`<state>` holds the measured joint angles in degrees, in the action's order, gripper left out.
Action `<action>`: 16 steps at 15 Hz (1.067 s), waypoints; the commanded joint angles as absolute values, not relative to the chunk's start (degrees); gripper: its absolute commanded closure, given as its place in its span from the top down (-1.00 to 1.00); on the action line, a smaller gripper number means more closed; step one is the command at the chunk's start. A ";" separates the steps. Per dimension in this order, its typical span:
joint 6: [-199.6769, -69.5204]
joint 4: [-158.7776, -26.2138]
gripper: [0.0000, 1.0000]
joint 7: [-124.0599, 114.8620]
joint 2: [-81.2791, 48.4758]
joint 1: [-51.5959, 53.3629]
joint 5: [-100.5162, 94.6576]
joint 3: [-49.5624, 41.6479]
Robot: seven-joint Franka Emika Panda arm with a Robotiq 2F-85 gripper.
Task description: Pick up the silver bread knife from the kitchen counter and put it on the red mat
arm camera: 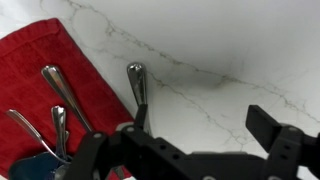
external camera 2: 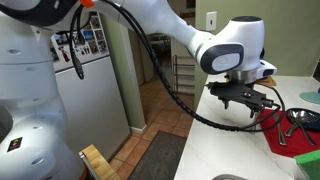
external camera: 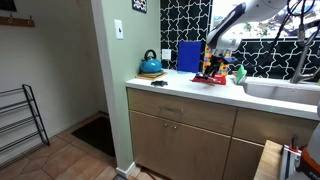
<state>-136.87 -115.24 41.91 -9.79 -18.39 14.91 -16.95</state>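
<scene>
Well, the black Robotiq gripper [arm camera: 195,150] is hovering low over the long white kitchen counter [arm camera: 230,50], jaws standing wide apart and clasping nothing. The silver bread knife [arm camera: 137,85] is lying on that counter, just beside the small flat red mat [arm camera: 40,70], so the grasp, lift and placing all look undone. The gripper is hiding its blade, and other silver cutlery [arm camera: 55,85] is crowding the mat.

A home kitchen is shown. A long white, marble-veined kitchen counter [external camera: 188,89] is carried on tan wooden cabinets [external camera: 180,135]. A sink [external camera: 272,88] is set into it at three o'clock of a blue kettle [external camera: 151,66], and a black-and-white patterned backsplash [external camera: 185,20] is seen behind. A white refrigerator [external camera 2: 95,100] hung with magnets [external camera 2: 86,40] is seen in an exterior view. In the wrist view, cutlery [arm camera: 60,88] is laid on the red mat [arm camera: 25,70].
</scene>
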 commanded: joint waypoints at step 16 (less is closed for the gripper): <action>-143.60 -110.44 1.00 41.23 -17.38 -22.07 15.15 -13.08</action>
